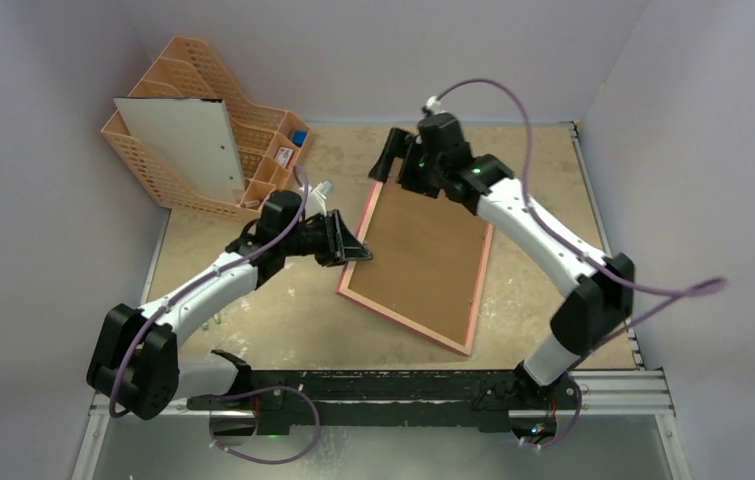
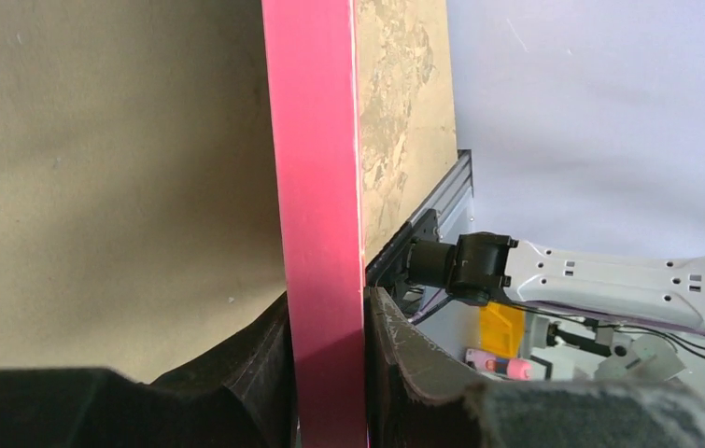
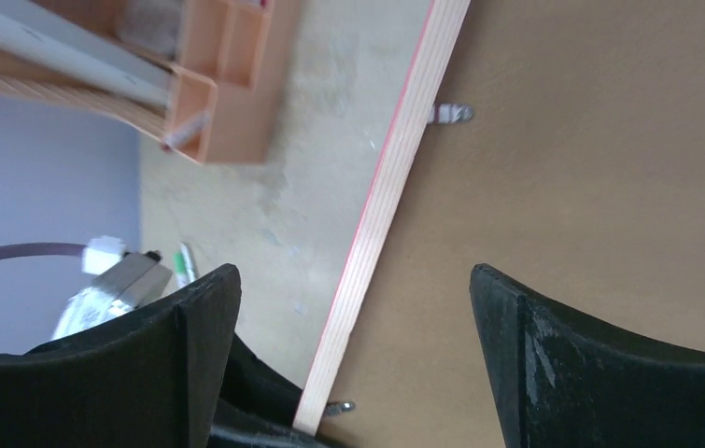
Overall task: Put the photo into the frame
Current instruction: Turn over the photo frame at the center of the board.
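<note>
Pink-rimmed frame (image 1: 405, 322), brown backing (image 1: 423, 255) upward

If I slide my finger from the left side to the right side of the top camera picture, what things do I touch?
orange organiser → left gripper → frame, back side up, its left edge pinched by that gripper → right arm's black elbow.
</note>
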Tool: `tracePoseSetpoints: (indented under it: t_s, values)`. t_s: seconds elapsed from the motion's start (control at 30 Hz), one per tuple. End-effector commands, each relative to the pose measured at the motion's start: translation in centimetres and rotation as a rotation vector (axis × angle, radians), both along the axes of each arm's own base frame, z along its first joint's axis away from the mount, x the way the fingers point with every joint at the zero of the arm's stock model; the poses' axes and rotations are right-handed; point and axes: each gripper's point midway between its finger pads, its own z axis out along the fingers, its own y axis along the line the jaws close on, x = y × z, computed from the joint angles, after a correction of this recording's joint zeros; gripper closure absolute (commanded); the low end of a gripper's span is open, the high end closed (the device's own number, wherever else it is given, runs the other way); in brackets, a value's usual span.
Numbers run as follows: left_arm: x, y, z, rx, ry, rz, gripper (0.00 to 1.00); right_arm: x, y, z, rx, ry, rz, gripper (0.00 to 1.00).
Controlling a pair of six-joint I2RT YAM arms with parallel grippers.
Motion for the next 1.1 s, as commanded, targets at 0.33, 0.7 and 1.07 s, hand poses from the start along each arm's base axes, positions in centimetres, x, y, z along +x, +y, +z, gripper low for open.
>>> tracePoseSetpoints:
  t_s: [0.33,0.7,1.07]
  values:
    - [4.9,3.3,9.1,0.392,-0.354,-0.112,1.0,-1.7,-7.3,11.9,0.165,-0.323,-0.091,0.01]
    - [6.7,3.6,15.2,0.44,-0.583,-0.13,1.0,-0.9,-6.2,10.0,0.249,-0.259,-0.058,0.01]
    - [7.3,4.0,19.9,0.47,-0.852,-0.127,1.0,-1.6,-3.1,11.9,0.421,-0.226,0.098,0.02]
